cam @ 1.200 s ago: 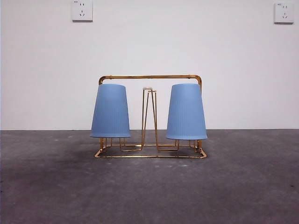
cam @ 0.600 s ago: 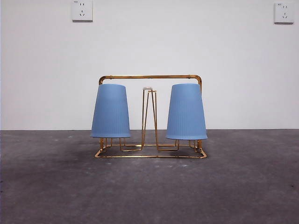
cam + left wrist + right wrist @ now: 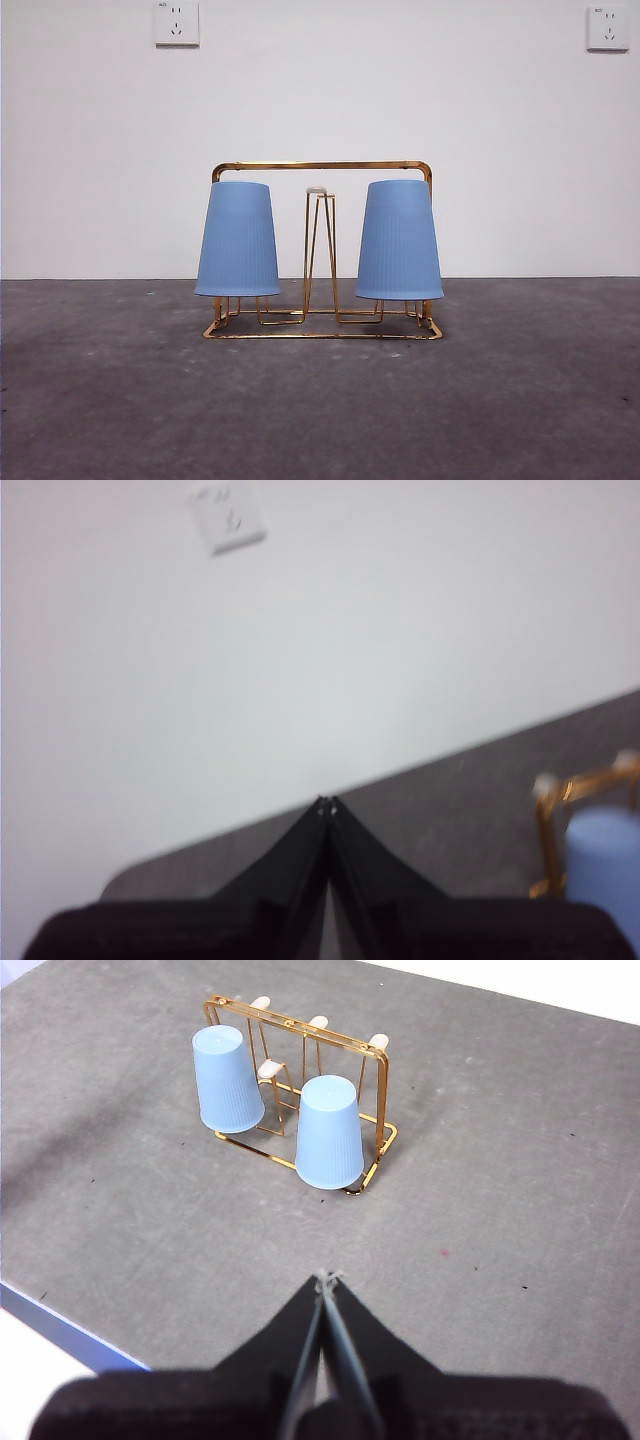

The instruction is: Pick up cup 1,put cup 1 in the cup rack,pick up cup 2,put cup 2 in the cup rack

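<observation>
On the grey table (image 3: 100,400) stands the gold cup rack (image 3: 322,166), with two blue cups upside down on its pegs: one cup (image 3: 237,240) at one end, the other cup (image 3: 399,241) at the opposite end. Both arms are raised away from it; the left gripper (image 3: 327,802) and right gripper (image 3: 326,1278) each have jaws pressed together, holding nothing.

I see the cup rack (image 3: 322,166) standing on the table (image 3: 320,410). One cup (image 3: 237,240) sits upside down on its left pegs, I think, another cup (image 3: 399,241) on its right, a bare peg (image 3: 319,250) between.
</observation>
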